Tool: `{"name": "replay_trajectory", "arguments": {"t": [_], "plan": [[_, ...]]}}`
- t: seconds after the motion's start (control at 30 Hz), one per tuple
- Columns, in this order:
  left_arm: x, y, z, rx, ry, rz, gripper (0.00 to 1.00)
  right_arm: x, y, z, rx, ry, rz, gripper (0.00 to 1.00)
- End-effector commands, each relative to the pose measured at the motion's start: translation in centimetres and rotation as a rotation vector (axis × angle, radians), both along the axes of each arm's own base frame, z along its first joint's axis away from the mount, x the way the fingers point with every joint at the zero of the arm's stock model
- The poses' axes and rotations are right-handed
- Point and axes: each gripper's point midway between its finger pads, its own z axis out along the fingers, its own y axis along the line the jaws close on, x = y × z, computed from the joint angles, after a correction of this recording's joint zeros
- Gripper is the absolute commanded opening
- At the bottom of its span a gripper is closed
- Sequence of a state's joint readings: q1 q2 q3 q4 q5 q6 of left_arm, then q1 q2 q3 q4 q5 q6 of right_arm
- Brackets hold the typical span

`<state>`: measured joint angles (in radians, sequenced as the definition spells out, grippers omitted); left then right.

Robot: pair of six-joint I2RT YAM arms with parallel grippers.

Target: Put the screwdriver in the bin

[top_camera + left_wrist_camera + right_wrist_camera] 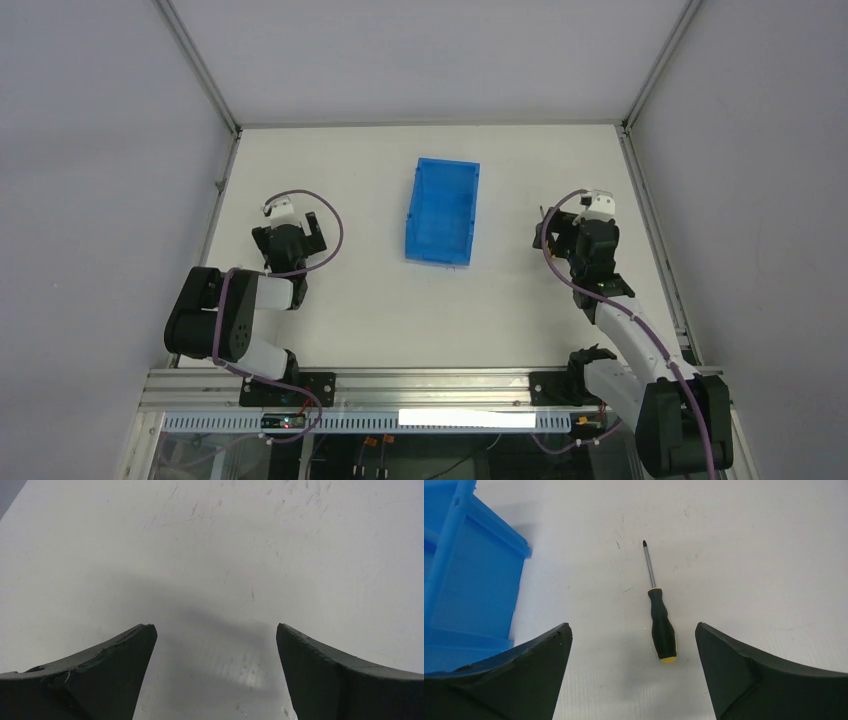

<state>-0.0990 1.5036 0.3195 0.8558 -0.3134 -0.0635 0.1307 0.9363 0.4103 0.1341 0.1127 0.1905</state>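
Near edge: a metal rail point(420, 382) is carrying both arm bases, left arm folded back on itself, right arm stretching out toward 12 o'clock over the white table point(350, 310). The left gripper point(215, 630) is hovering low over bare, scuffed tabletop, its jaws standing wide apart with nothing between them. The right gripper point(633, 627) is also hanging with its jaws spread wide and gripping nothing. The screwdriver point(657, 605) is lying flat on the table just ahead of it, sitting in line with the gap between the two fingers but touching neither. Its yellow-orange butt end is facing back toward the gripper at 6 o'clock, the black handle is running away from it, and the thin shaft is pointing to roughly 11 o'clock. In the overhead view the tool is mostly hidden by the right gripper, so I am reading its pose from the right wrist camera only. Farther out, the bin point(437, 248) is sitting upright at mid-table between the two grippers, at about 9 o'clock of the screwdriver and apart from it, with its long side running toward 12 o'clock. The screwdriver is lying outside the bin.
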Motion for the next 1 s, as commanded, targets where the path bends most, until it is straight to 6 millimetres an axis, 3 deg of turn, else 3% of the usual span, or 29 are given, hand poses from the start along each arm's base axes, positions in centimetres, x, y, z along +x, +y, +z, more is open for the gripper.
{"name": "replay_trajectory", "arguments": {"t": [0.0, 0.17, 0.37, 0.47, 0.57, 0.73, 0.97], "plan": [[0.8, -0.3, 1.4, -0.015, -0.049, 0.000, 0.99, 0.9, -0.6, 1.7, 0.038, -0.082, -0.065, 0.98], [0.9, -0.3, 1.4, -0.013, -0.050, 0.001, 0.99, 1.2, -2.8, 3.4, 0.061, -0.077, -0.232, 0.99], [0.9, -0.3, 1.4, -0.013, -0.049, 0.002, 0.99, 1.1, -1.7, 4.5, -0.022, 0.199, -0.140, 0.96], [0.9, -0.3, 1.4, -0.014, -0.049, 0.002, 0.99, 0.3, -2.1, 2.3, -0.102, 0.502, -0.142, 0.91], [0.9, -0.3, 1.4, -0.011, -0.049, 0.001, 0.99, 0.7, -1.8, 0.8, -0.143, 0.655, -0.103, 0.90], [0.9, -0.3, 1.4, -0.011, -0.048, 0.002, 0.99, 2.2, -1.3, -2.6, -0.179, 0.824, -0.043, 0.82], [0.9, -0.3, 1.4, -0.008, -0.048, 0.003, 0.99, 3.7, -1.3, -6.7, -0.215, 0.946, 0.005, 0.62]]}}
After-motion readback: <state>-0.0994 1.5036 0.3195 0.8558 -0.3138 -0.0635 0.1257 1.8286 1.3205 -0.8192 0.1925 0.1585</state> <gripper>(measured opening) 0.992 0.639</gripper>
